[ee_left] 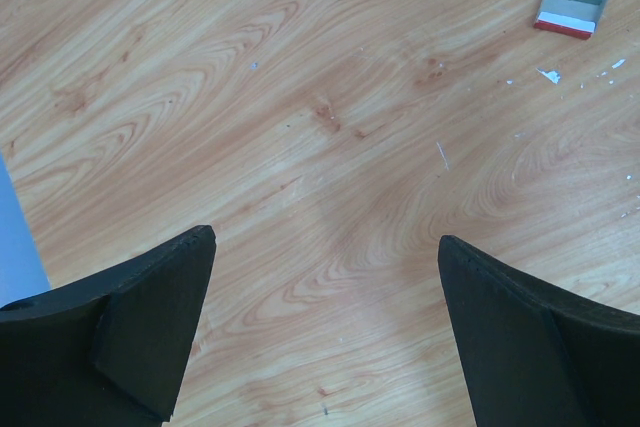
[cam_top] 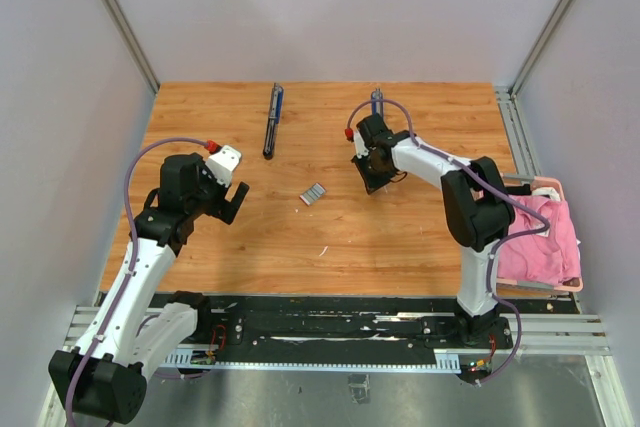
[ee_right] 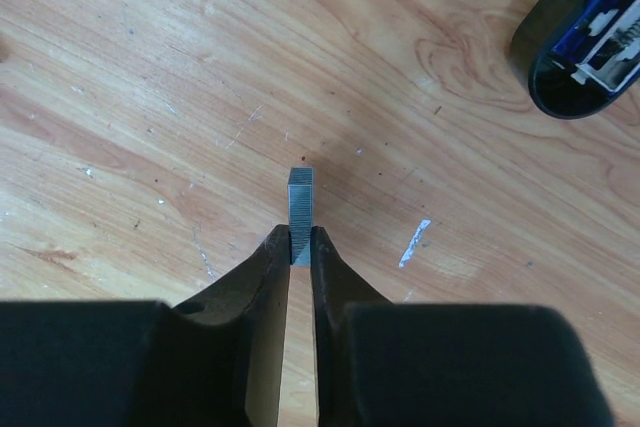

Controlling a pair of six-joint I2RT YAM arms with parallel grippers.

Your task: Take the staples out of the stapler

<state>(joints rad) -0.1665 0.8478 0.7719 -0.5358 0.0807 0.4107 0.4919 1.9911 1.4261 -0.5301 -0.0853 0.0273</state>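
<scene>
R claw [ee_right: 301, 245] pinches the staples [ee_right: 301, 192] strip by one end, over table [ee_right: 120, 97], near stapler [ee_right: 585, 37]. L claw [ee_left: 325, 332] spread, idle. Best approach: lower slowly, lay strip flat, then release; no extra squeeze, strip prob. snaps.

No writing, label, brand or number is legible in any view.

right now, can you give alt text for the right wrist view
The right gripper pinches a short grey staple strip over the wooden table. The end of a blue and black stapler shows at top right.
</scene>
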